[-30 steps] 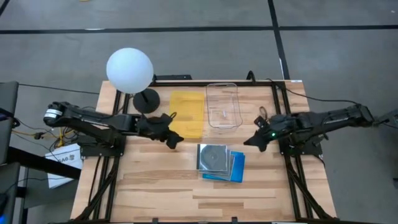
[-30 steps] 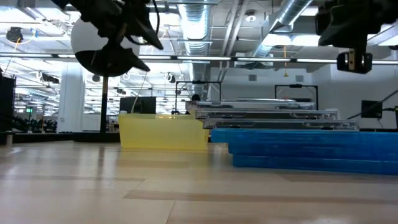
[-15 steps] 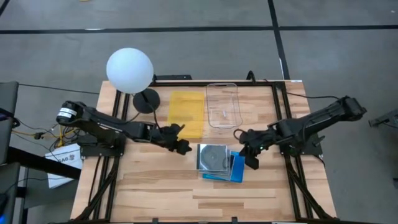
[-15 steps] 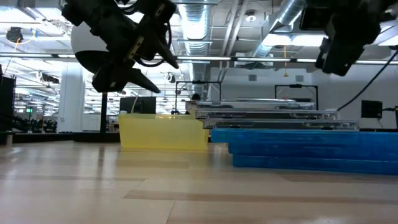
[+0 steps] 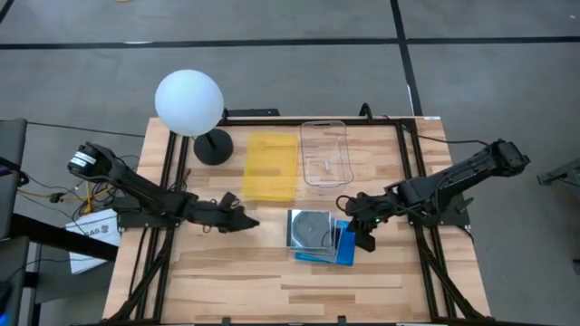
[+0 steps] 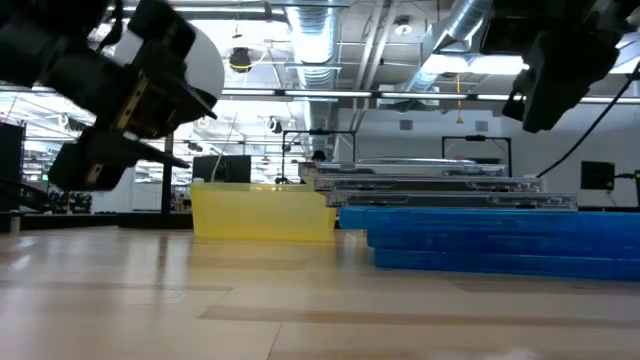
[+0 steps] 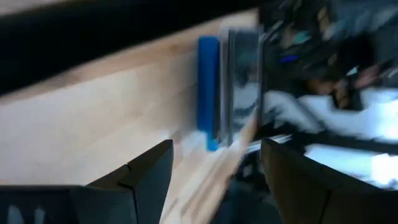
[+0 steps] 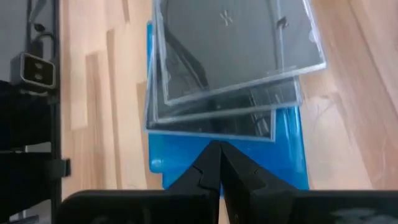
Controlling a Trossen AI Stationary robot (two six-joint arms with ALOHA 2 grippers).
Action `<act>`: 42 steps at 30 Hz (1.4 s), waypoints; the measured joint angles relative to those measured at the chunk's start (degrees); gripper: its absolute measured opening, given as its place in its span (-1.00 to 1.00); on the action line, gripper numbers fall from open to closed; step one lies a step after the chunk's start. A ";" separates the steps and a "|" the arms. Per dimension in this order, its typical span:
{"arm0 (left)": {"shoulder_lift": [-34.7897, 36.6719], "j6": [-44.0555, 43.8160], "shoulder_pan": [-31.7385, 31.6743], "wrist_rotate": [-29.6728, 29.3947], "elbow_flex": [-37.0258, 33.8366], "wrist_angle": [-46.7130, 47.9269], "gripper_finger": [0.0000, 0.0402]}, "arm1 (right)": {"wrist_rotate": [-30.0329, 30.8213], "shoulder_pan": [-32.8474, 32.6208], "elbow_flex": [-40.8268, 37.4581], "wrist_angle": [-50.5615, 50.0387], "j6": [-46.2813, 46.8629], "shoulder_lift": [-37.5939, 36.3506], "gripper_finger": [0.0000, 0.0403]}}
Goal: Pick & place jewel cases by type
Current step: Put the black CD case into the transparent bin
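I see the jewel cases [image 5: 320, 234] in one stack in the middle of the wooden table [image 5: 227, 272]. The blue ones [image 8: 286, 149] are at the bottom and the clear ones [image 8: 233, 43] lie on top, a bit turned. A silver disc shows through the top case.

My right gripper [image 5: 362, 234] is at the right edge of the stack, just above the blue cases. Its two fingers [image 8: 214, 171] are pressed together with no gap, and they hold nothing.

My left gripper [image 5: 245, 222] is low over bare wood to the left of the stack, apart from it. Its fingers [image 7: 143, 177] are spread wide and nothing is between them.

Behind the stack lie a flat yellow tray [image 5: 272, 166] and a clear box [image 5: 325, 152], side by side. A white ball lamp [image 5: 188, 101] stands at the back left
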State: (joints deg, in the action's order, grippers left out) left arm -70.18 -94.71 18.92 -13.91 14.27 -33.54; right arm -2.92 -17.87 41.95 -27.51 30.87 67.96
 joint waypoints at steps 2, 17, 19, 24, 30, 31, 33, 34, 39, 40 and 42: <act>-1.05 -1.56 0.00 -0.75 -2.13 -3.92 0.17 | 0.00 0.15 0.09 0.65 -0.02 1.18 -1.00; -15.80 5.36 -2.69 2.03 5.61 -14.43 0.17 | 1.04 0.75 1.74 4.49 -5.28 10.26 -1.00; -19.54 4.92 -2.69 2.12 6.10 -18.08 0.17 | 1.47 0.79 2.75 4.47 -6.42 11.08 -1.00; -27.91 4.43 -2.69 3.68 8.95 -25.12 0.17 | 1.57 1.16 4.86 3.92 -8.81 13.45 -1.00; -32.36 3.80 -2.89 3.38 11.56 -26.12 0.17 | 1.55 1.14 5.27 3.60 -8.90 14.83 -1.00; -32.90 3.85 -3.10 3.27 12.23 -26.18 0.17 | 1.55 1.14 5.27 3.44 -8.90 14.87 -1.00; -33.17 4.77 -3.49 3.63 12.96 -26.34 0.17 | 1.55 1.14 5.27 3.55 -8.90 14.89 -1.00; -33.17 5.22 -3.68 4.06 13.39 -26.07 0.17 | 1.55 1.14 5.27 3.77 -8.90 14.89 -1.00; -33.17 6.24 -4.63 4.68 14.17 -23.96 0.17 | 1.55 1.14 5.27 4.32 -9.60 14.89 -1.00; -33.17 6.35 -4.75 4.68 14.27 -23.83 0.17 | 1.55 1.14 5.27 4.24 -9.89 14.89 -1.00; -33.17 6.61 -4.97 4.66 14.28 -23.80 0.17 | 1.72 1.14 5.27 4.22 -10.33 14.89 -1.00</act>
State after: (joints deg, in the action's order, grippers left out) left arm -103.35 -88.09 13.95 -9.25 28.56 -57.34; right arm -1.20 -16.73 47.22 -23.29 20.55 82.85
